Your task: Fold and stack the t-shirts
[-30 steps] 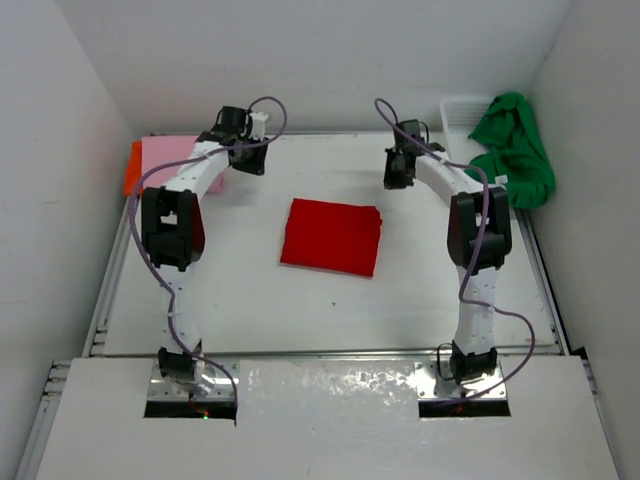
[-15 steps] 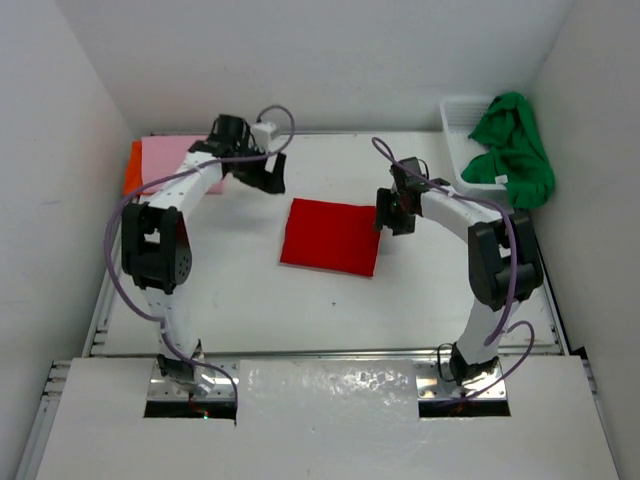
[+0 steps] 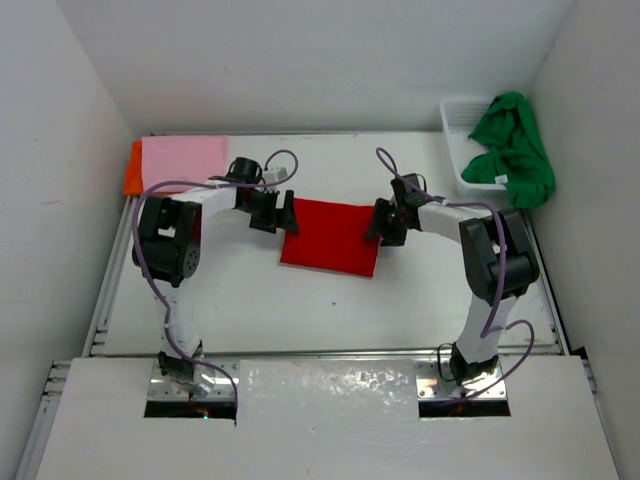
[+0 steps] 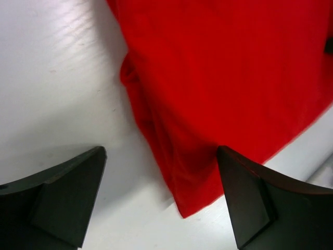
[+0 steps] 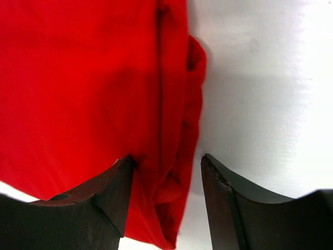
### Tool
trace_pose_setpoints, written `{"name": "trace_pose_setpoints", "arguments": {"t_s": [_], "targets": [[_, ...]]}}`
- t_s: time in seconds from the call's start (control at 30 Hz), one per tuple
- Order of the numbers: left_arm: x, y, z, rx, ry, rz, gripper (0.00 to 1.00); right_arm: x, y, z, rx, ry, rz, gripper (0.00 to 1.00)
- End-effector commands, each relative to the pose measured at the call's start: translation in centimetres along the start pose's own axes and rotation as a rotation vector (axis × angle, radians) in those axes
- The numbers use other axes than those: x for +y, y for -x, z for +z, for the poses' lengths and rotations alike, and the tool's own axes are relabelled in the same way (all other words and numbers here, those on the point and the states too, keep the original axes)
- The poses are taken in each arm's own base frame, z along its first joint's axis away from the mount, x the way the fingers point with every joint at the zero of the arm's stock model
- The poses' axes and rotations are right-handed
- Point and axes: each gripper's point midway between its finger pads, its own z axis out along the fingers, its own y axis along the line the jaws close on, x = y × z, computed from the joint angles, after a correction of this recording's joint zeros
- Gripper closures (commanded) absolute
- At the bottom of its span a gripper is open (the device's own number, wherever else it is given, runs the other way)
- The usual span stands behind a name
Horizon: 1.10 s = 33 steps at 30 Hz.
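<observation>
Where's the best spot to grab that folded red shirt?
Probably its two side edges at once, from above: left gripper on the left edge, right gripper on the right. The red t-shirt lies flat on the table, and its folded layers bunch up there, so a pinch should catch them all.

The left gripper (image 3: 272, 212), a second ago up by the pink shirt (image 3: 183, 158), is now down at the left edge of the red shirt (image 3: 330, 238), and its jaws have spread wide astride that edge. The right gripper (image 3: 385, 222) has come from the far side near the basket (image 3: 450, 106) to the red shirt's right edge, its jaws now parted around the fold there. The pink shirt, partly covered by the left arm before, now shows more fully.
</observation>
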Motion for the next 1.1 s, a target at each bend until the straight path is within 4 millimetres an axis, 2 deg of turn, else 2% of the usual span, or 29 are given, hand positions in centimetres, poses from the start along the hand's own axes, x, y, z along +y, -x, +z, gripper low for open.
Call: {"name": "trace_pose_setpoints", "arguments": {"t_s": [0.0,0.27,0.33,0.37,0.47,0.53,0.57,0.6,0.63,0.77,0.83,0.93,0.97,1.0,1.07], "targets": [[-0.7,-1.3,2.5,0.03,-0.083,-0.09,0.14,0.2,-0.2,0.8,-0.012,0.022,0.02,0.47],[-0.3,-3.6,5.0,0.098,-0.142,-0.185,0.2,0.1,-0.6,1.1,-0.014,0.033,0.032,0.47],[-0.2,-4.2,5.5,0.114,-0.154,-0.201,0.28,0.1,-0.8,1.3,-0.013,0.04,0.04,0.47],[-0.1,-4.6,5.9,0.126,-0.164,-0.21,0.39,0.1,-0.8,1.4,-0.014,0.044,0.044,0.47],[-0.1,-5.2,6.7,0.153,-0.19,-0.219,0.48,0.2,-1.0,1.5,-0.013,0.051,0.051,0.47],[0.1,-4.7,6.9,0.142,-0.188,-0.208,0.56,0.1,-1.3,1.5,-0.008,0.053,0.053,0.47],[0.4,-4.6,7.0,0.139,-0.18,-0.207,0.79,0.2,-1.2,1.4,-0.011,0.057,0.052,0.47],[0.7,-4.1,6.9,0.126,-0.17,-0.204,0.94,0.2,-1.3,1.3,-0.009,0.057,0.052,0.47],[1.0,-3.8,6.8,0.116,-0.163,-0.203,1.0,0.2,-1.3,1.2,-0.009,0.057,0.051,0.47],[1.2,-0.8,4.1,0.02,-0.138,-0.157,1.0,0.3,-1.0,0.2,-0.02,0.061,0.036,0.47],[1.2,0.7,2.0,-0.034,-0.079,-0.093,1.0,0.4,-0.5,-1.0,-0.04,0.061,0.027,0.46],[1.2,1.8,-0.5,-0.066,-0.004,-0.014,1.0,0.6,0.6,-3.2,-0.085,0.042,-0.026,0.46],[1.6,2.3,-1.2,-0.077,0.015,0.019,1.0,0.4,0.5,-3.8,-0.081,0.03,-0.033,0.45],[2.0,2.3,-2.0,-0.071,0.031,0.014,1.0,0.8,1.2,-4.9,-0.109,0.036,-0.046,0.45],[2.7,4.0,-4.0,-0.117,0.062,0.038,1.0,0.4,1.4,-5.8,-0.117,0.013,-0.068,0.45]]}}
